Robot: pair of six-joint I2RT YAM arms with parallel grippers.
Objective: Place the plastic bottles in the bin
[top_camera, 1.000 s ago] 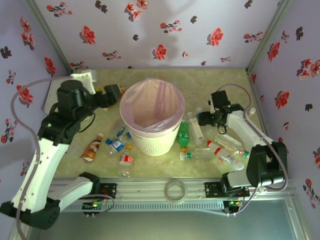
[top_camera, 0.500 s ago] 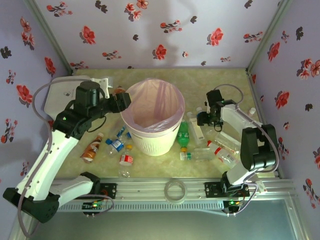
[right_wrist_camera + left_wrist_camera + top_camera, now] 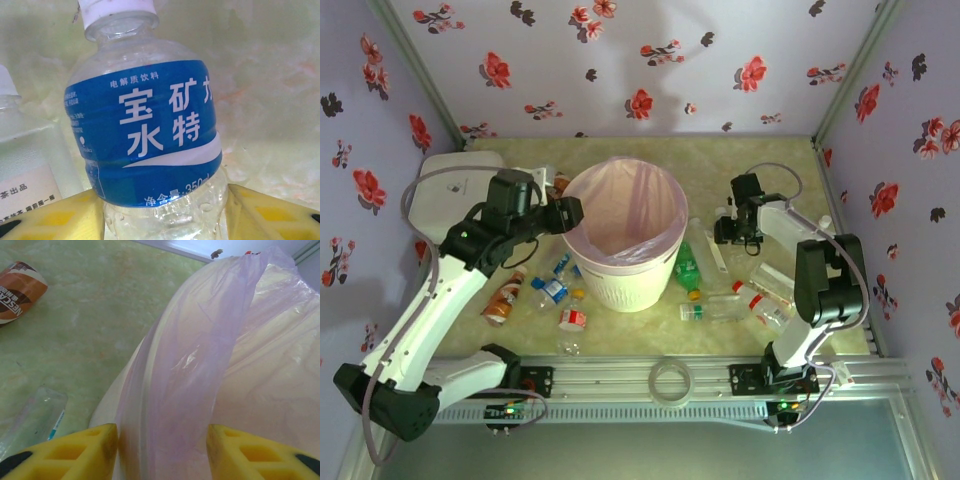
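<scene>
Two arms work over a pale green, marbled table (image 3: 790,170) enclosed on three sides by lilac walls (image 3: 620,70) printed with red and dark flowers. The bin (image 3: 625,280) stands upright near the table's centre, its pink liner (image 3: 200,355) folded over the rim. A white box (image 3: 440,185) sits at the far left corner.

Left gripper (image 3: 570,213): positioned at the bin's left rim. In the left wrist view its yellow pads (image 3: 65,450) are set wide apart, with the rim and liner between them. Contact between pads and liner cannot be confirmed from this angle. It holds no bottle.

Right gripper (image 3: 723,234): positioned low over the table, right of the bin. In the right wrist view its pads (image 3: 55,217) lie against both sides of the blue-labelled bottle (image 3: 145,135), at the clear lower body below the label. The bottle's white cap points away from the gripper, so its long axis runs in line with the fingers. A white-labelled bottle (image 3: 25,175) lies just beside it.

Remaining bottles lie on their sides around the bin's base. The green bottle (image 3: 687,265) lies to the right, long axis running near to far. The orange-brown bottle (image 3: 502,298) lies to the left, tilted diagonally.
</scene>
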